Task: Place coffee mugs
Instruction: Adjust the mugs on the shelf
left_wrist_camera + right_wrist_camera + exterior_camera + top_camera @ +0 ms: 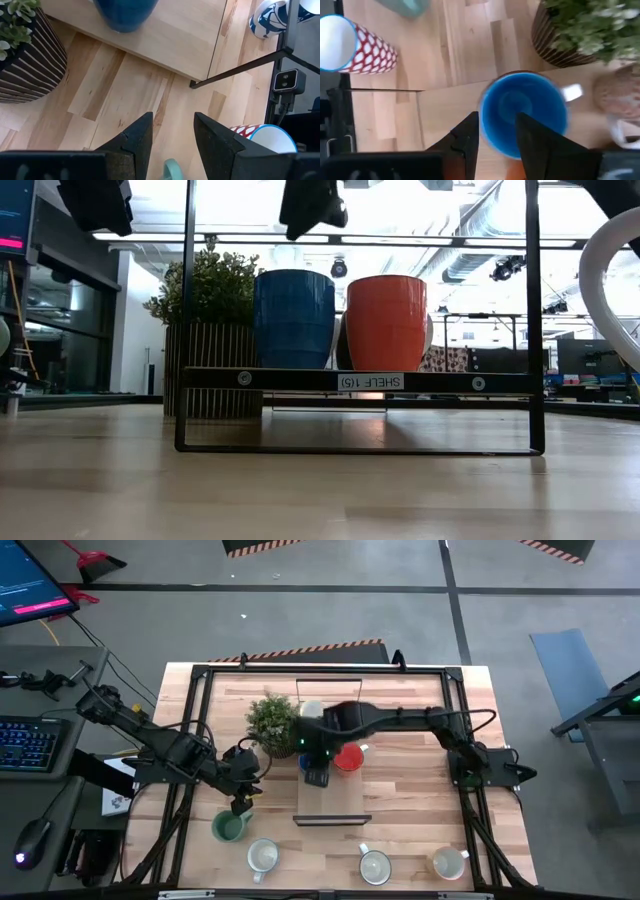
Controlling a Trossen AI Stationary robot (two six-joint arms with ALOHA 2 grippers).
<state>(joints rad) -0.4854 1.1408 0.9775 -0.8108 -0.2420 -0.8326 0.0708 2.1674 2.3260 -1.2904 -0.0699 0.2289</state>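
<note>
Plainly, the shelf point(360, 381) label reads "SHELF 1(5)" under the orange mug point(386, 322); both arms' fingers stand apart, empty.

The table point(420, 830) is pale wood planks. The shelf point(360, 381) has a black frame, a light wood board and a white label. On it stand a blue mug point(293, 318) and an orange mug point(386, 322). The plant point(212, 288) is green, in a dark pot point(27, 60) with pale stripes. Near the table's front edge are a teal mug point(229, 827) and three white mugs point(374, 866). One mug point(357, 47) is red with white spots, blue-rimmed.
</note>
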